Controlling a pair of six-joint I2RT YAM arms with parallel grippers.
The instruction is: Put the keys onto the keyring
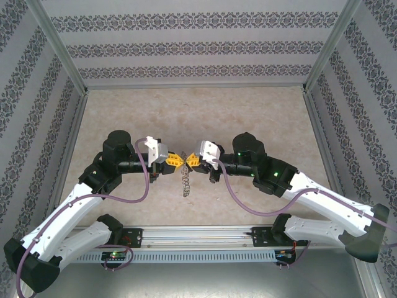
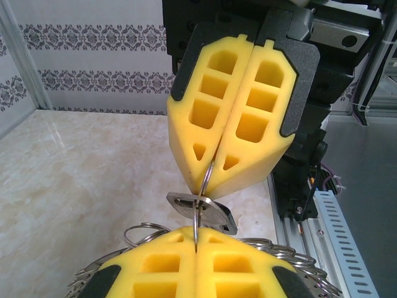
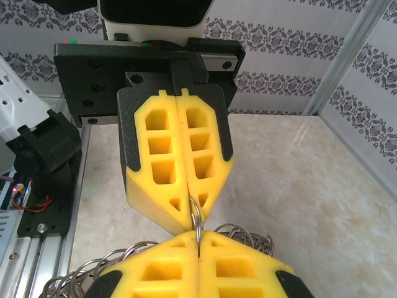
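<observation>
Pinching one thin silver wire keyring (image 2: 205, 180) between them, left claw (image 2: 196, 241) and right claw (image 3: 198, 239) meet tip to tip, yellow foam fingers pressed together. Small silver-grey metal keys (image 1: 185, 184) trail beneath, above the beige marbled table's (image 1: 260, 118) middle, toward its near edge.

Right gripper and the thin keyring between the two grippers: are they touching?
Touching. The left wrist view shows the keyring running into the seam of the right gripper's shut jaws, pinched there.
</observation>
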